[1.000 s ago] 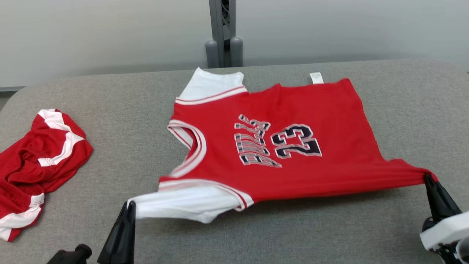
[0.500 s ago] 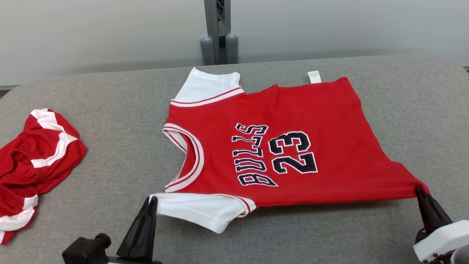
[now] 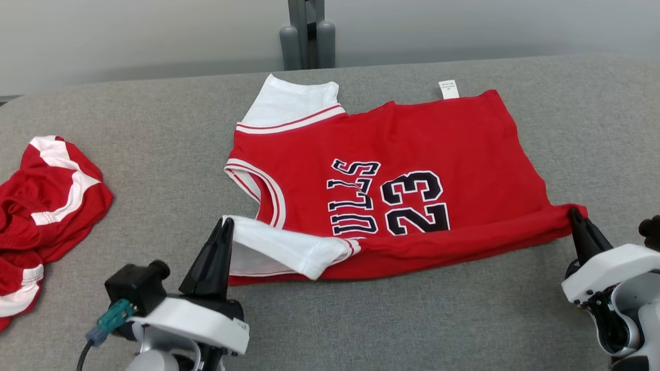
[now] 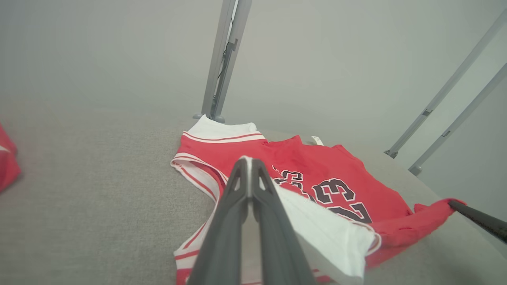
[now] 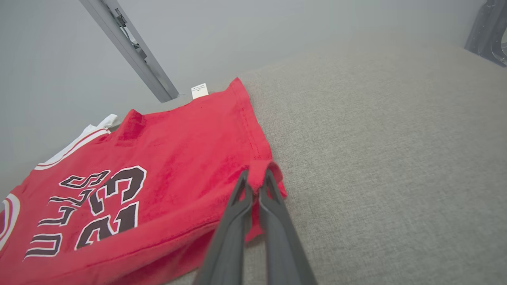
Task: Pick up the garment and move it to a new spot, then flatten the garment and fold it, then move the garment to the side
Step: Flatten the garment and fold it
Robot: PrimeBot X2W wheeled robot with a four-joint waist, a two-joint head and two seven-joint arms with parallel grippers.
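Your left gripper (image 3: 225, 226) is pinched tight on the cuff of the near white sleeve (image 3: 278, 250). Your right gripper (image 3: 573, 214) is clamped the same way on the near hem corner (image 3: 559, 219) of the red Bulls jersey (image 3: 392, 139) — no gap shows between either pair of fingers.

From those two grips the jersey spreads away from you toward the grey post (image 3: 308, 36) at the back of the grey padded table (image 3: 154, 129). Its long axis runs across you, square to the line from you to the post: collar and sleeves on the left, hem on the right. So each claw holds one end of the edge farthest from the post.

That edge is raised and curled over, covering the lowest part of the lettering, while the post-side edge with its care label (image 3: 448, 88) lies flat.

The fold, as I judge it, turns on one thing — carry both ends straight toward the post, level with each other, or the crease will skew.

A second red garment (image 3: 46, 190) sits well to the left of the post, clear of this path.
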